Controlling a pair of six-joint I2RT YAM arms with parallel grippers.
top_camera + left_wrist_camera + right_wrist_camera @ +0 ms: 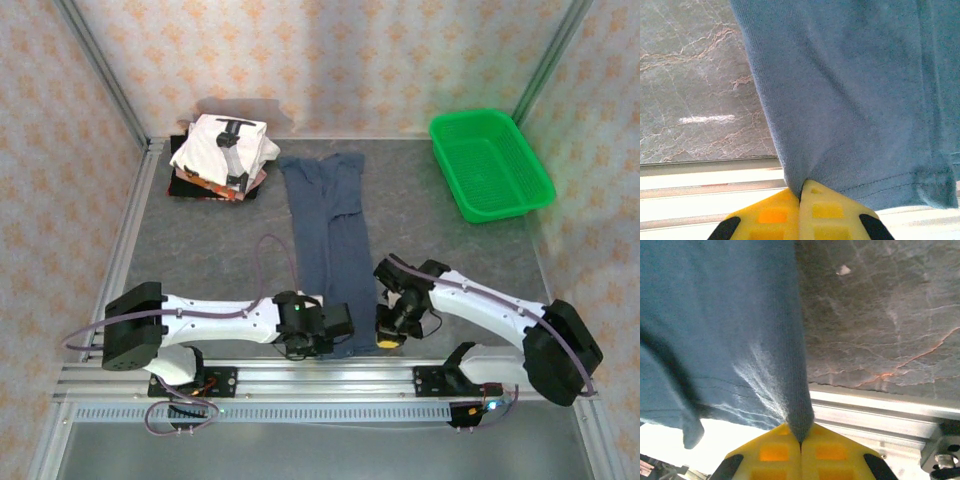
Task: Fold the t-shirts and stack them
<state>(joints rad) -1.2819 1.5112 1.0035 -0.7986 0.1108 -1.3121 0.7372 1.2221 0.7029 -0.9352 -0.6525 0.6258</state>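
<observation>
left claw (801, 194) and right claw (801, 436) each clench a thin corner of the shirt (325, 225) at their tips; uneven lifting could tug it free.

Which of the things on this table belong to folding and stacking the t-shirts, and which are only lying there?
Belong to the job: blue t-shirt, lying as a long strip, its near edge pinched by the left pincer and the right pincer; stack of folded t-shirts, far left, white one on top.
Only lying there: green mesh basket, far right, apart from the shirts.
</observation>
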